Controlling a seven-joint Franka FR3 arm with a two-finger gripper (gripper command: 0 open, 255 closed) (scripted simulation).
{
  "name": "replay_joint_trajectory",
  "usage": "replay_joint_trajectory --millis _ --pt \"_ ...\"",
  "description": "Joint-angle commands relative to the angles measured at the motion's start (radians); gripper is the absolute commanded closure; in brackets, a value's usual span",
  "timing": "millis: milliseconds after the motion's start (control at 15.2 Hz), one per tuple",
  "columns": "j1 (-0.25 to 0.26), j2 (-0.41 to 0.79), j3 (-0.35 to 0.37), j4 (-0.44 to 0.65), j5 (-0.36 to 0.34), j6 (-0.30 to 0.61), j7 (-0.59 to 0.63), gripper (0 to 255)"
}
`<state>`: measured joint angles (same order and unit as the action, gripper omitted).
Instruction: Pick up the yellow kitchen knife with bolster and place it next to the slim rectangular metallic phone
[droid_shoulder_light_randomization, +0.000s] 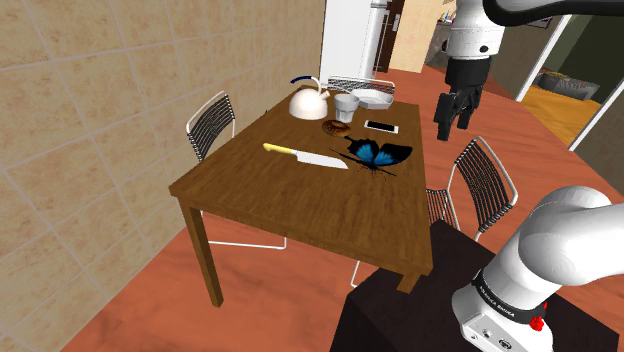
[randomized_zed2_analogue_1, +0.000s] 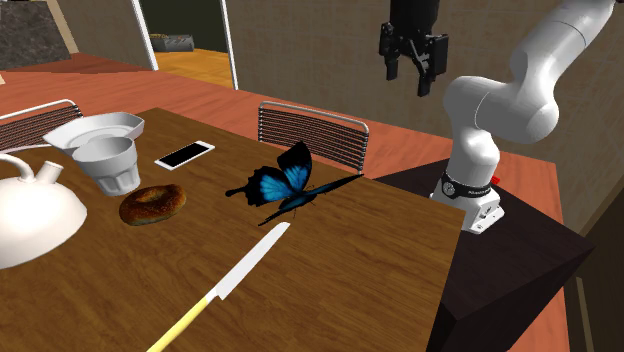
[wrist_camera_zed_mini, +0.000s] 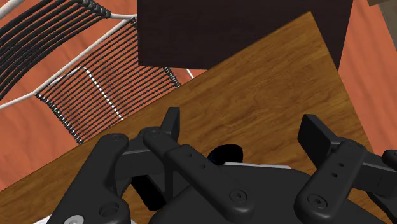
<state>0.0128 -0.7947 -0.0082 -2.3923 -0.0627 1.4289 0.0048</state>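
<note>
Kitchen knife (droid_shoulder_light_randomization: 305, 156), yellow in the handle and white in the blade, lies flat on the brown wooden table (droid_shoulder_light_randomization: 300, 215). It is near the middle, a little toward the long edge at the shoulder view's left. The handle points toward that edge. The blade tip lies close to a blue and black butterfly (droid_shoulder_light_randomization: 378, 153) that sits toward the opposite long edge.

Beyond the butterfly, toward the far short edge, the phone (droid_shoulder_light_randomization: 381, 126) lies flat. It is a slim rectangle with a black face and a white frame, near the long edge on the stand's side and well apart from the knife. A brown doughnut (droid_shoulder_light_randomization: 335, 127) sits near the phone, on its side toward the table's middle.

Along the far short edge stand a white kettle (droid_shoulder_light_randomization: 308, 101) with a dark handle, a pale cup (droid_shoulder_light_randomization: 346, 104) and a white bowl (droid_shoulder_light_randomization: 374, 97).

Wire-backed chairs stand around the table: one (droid_shoulder_light_randomization: 210, 125) at the long edge on the shoulder view's left, one (droid_shoulder_light_randomization: 485, 180) at the opposite long edge, and one at the far short edge. The dark stand (droid_shoulder_light_randomization: 400, 310) is at the near corner on that opposite side.

The gripper (droid_shoulder_light_randomization: 453, 122) hangs high in the air over the long edge on the stand's side, far from the knife. Its fingers (wrist_camera_zed_mini: 316, 133) stand apart with nothing between them. Below them the wrist view shows bare wood, a chair back and the stand.
</note>
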Motion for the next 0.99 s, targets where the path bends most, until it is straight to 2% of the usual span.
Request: replay_joint_trajectory --millis 0,462,924 --pt "0.000 0.000 0.000 0.000 0.000 0.000 0.000 0" --pt "0.034 0.240 -0.027 0.051 -0.009 0.204 -0.091 0" --pt "0.065 0.497 -0.038 0.165 0.000 0.359 -0.183 0"
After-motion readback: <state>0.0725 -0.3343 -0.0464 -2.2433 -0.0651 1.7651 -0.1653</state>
